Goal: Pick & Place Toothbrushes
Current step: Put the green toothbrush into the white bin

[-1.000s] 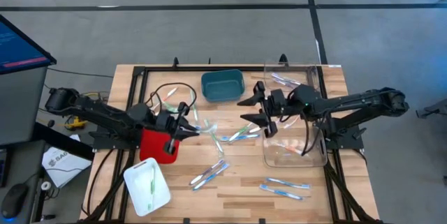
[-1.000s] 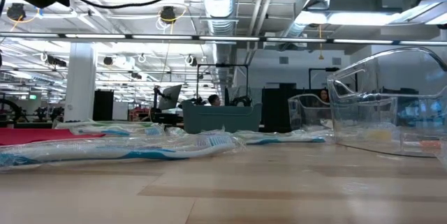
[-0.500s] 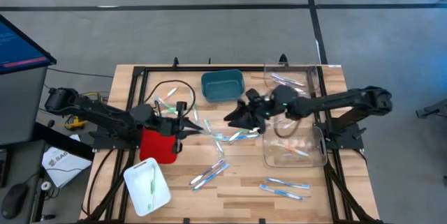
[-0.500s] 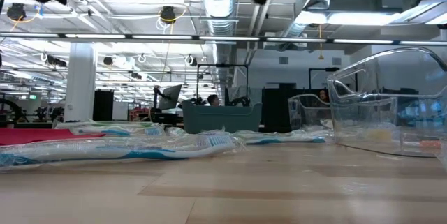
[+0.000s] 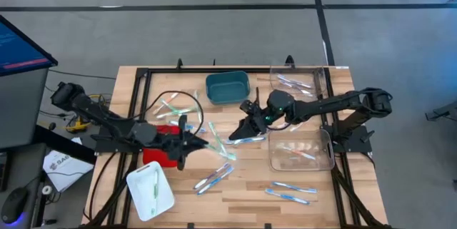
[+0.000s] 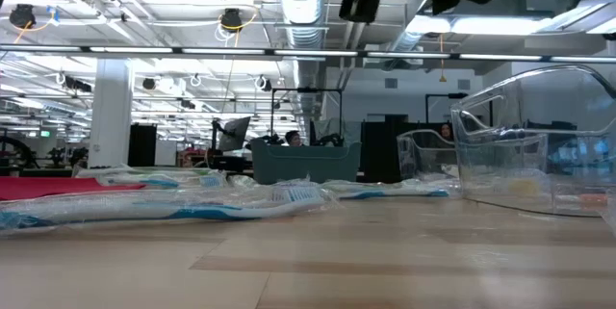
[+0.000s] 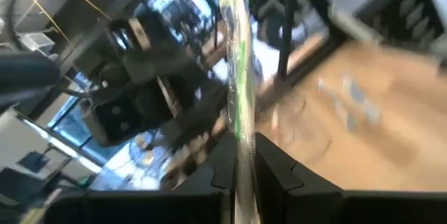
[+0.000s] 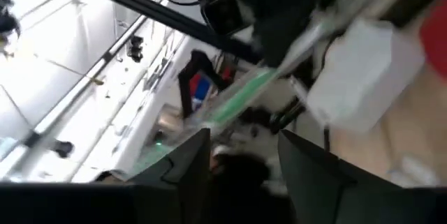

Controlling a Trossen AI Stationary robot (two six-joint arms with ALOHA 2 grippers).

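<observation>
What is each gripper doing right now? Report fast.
Left gripper: shut on a green toothbrush.
Right gripper: at that same toothbrush; open or closed cannot be told.

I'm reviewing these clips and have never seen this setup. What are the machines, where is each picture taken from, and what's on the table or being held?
Two dark robot arms work at a wooden table. One camera looks straight down, one sits at tabletop height, and one rides on each wrist. The left tool is shut on a green wrapped toothbrush, held up in mid-table. The right tool faces it with that same brush beyond its fingers, not yet gripping. More toothbrushes lie scattered on the wood. Also there: a teal bin, a red bin, a white tray and a clear container holding brushes.
</observation>
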